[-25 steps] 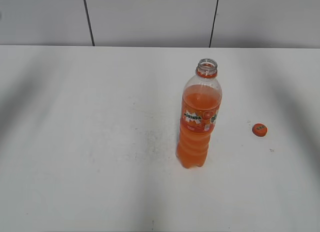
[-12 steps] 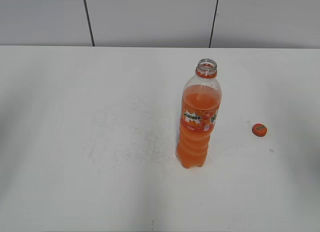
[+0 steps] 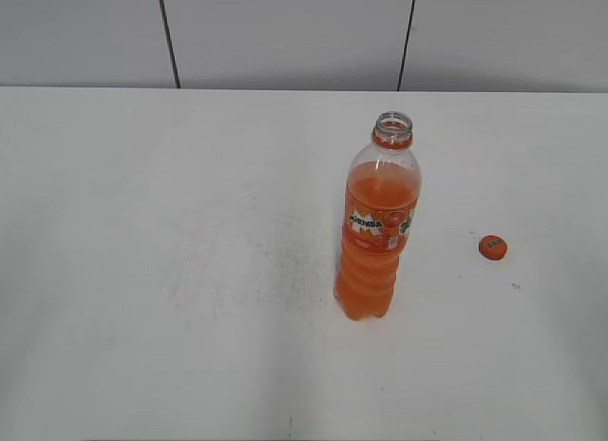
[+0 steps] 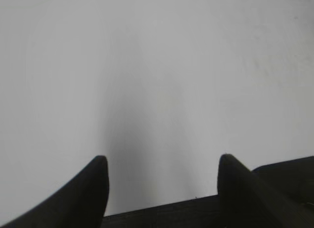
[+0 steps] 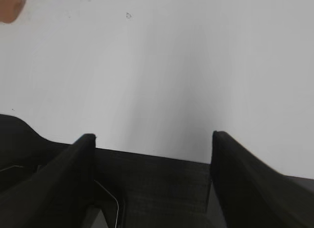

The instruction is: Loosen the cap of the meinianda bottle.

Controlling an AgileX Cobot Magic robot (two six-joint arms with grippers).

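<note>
Orange cap (image 3: 492, 247) lies beside (not on) the upright meinianda bottle (image 3: 377, 222).

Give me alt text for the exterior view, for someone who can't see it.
An uncapped meinianda bottle of orange drink stands upright on a white table, right of centre. Its small orange cap lies on the table off to the bottle's right, apart from it. No arm or gripper is in this view, and a pale panelled wall runs behind the table.

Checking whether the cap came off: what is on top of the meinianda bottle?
Nothing: the meinianda bottle has an open mouth, only its orange neck ring. The cap lies apart on the table, to its right.
</note>
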